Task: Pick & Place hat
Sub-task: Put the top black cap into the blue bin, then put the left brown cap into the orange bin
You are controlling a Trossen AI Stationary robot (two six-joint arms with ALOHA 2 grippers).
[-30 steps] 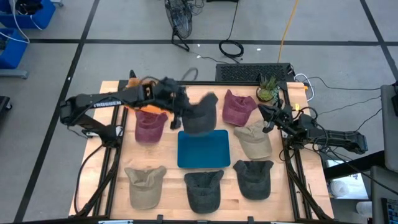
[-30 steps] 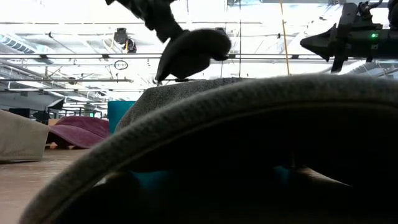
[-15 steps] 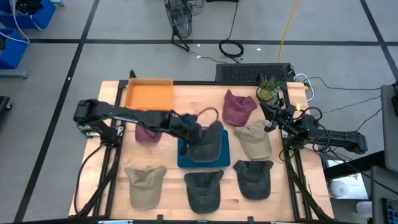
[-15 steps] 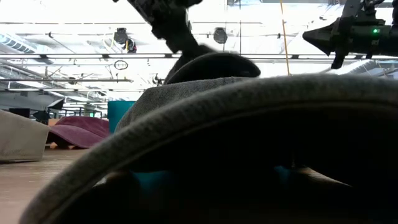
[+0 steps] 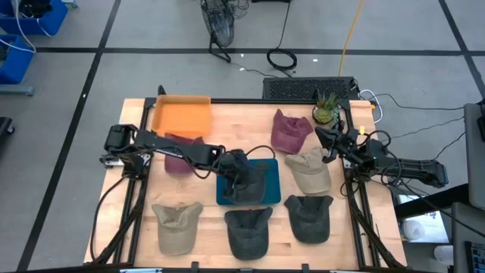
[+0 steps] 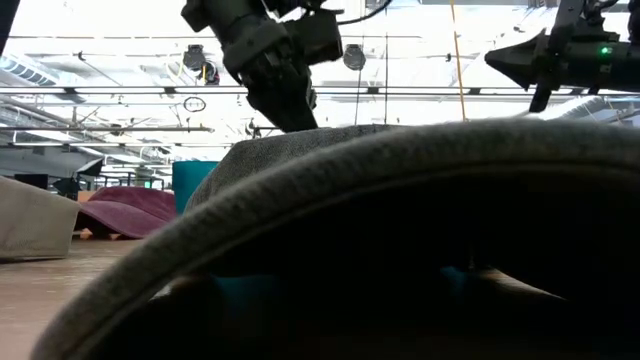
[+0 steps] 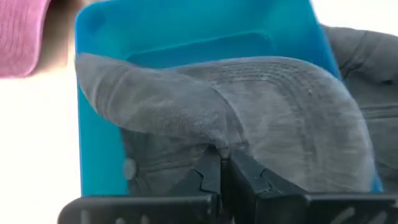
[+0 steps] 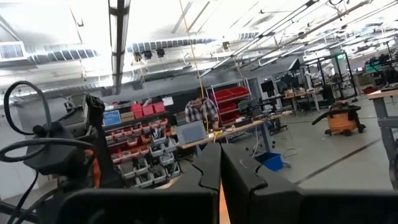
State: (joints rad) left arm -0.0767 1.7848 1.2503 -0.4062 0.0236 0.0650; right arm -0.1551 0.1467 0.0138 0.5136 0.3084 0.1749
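High view: I take the blue tray (image 5: 227,196) at table centre as my landmark. My left gripper (image 5: 241,176) is over it, arm stretched across from the tray's left. The dark grey hat (image 5: 254,182) lies in the tray, covering most of it. The right gripper (image 5: 324,140) hangs idle to the tray's right, above the tan hat (image 5: 310,171). A maroon hat (image 5: 289,130) sits behind and right of the tray, another maroon hat (image 5: 180,155) to its left, beside the orange tray (image 5: 180,115). Three more hats lie in front.

Low view: the left arm descends behind a big grey hat (image 6: 400,220) that blocks the tray.

Left wrist view: the fingers (image 7: 208,180) are pressed together on a fold of the dark grey hat's fabric, hat resting inside the blue tray.

Right wrist view: fingers (image 8: 211,171) closed together, nothing between them, pointing into the room.
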